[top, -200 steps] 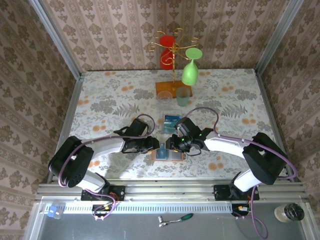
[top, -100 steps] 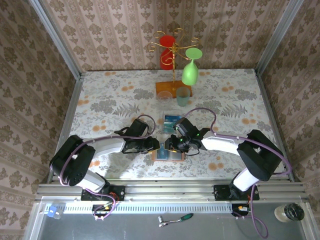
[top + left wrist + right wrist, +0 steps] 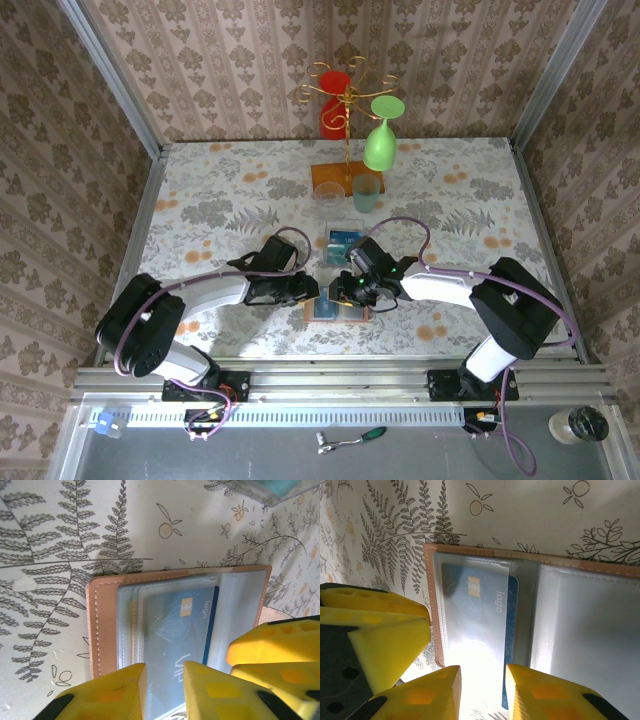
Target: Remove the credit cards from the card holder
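The left gripper [image 3: 164, 672] has its yellow jaws a narrow gap apart at the edge of a blue card [image 3: 175, 630], which is tucked in the clear sleeve of the open brown wallet [image 3: 102, 625]. The right gripper [image 3: 484, 676], just beside it, is parted likewise over the same card. The wallet lies flat on the patterned table [image 3: 75, 520].

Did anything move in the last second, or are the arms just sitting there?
The right arm swung its elbow a little toward the middle, while the right gripper stayed over the open card holder. Nothing was visibly picked up or let go. The left gripper and the card holder kept their places.
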### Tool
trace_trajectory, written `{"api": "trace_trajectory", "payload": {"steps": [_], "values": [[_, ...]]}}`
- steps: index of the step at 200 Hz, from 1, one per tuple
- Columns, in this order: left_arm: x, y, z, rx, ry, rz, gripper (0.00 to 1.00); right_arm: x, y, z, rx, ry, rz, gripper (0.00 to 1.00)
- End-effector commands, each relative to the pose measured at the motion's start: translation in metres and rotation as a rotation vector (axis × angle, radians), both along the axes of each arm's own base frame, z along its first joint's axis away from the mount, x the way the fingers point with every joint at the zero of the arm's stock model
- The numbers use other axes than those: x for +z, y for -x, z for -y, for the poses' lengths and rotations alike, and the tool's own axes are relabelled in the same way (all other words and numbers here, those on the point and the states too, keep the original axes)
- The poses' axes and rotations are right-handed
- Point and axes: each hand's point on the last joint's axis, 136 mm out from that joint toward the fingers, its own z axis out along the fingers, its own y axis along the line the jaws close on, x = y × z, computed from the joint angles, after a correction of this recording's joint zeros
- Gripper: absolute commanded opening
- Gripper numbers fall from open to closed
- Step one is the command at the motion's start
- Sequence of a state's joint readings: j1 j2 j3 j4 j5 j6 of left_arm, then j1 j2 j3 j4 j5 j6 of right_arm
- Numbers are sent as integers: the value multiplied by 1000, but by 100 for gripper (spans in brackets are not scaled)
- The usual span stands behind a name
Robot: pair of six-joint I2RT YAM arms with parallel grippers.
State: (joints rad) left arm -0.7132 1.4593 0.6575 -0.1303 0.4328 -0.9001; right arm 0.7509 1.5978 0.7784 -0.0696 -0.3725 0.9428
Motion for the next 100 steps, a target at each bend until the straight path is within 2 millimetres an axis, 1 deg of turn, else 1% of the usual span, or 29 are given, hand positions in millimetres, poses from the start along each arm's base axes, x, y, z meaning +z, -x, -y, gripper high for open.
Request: {"api": "trace_trajectory", "payload": {"steps": [1, 49, 74, 100], "values": [[8, -2, 4, -18, 2, 15, 22, 4, -4, -7, 9, -10, 13, 29], [-2, 0, 8, -30, 9, -5, 10, 2, -5, -9, 16, -8, 11, 29], [-4, 2, 9, -32, 11, -9, 7, 0, -6, -10, 16, -10, 6, 29], [-7, 4, 6, -33, 3, -13, 6, 0, -6, -12, 21, -13, 6, 29]]}}
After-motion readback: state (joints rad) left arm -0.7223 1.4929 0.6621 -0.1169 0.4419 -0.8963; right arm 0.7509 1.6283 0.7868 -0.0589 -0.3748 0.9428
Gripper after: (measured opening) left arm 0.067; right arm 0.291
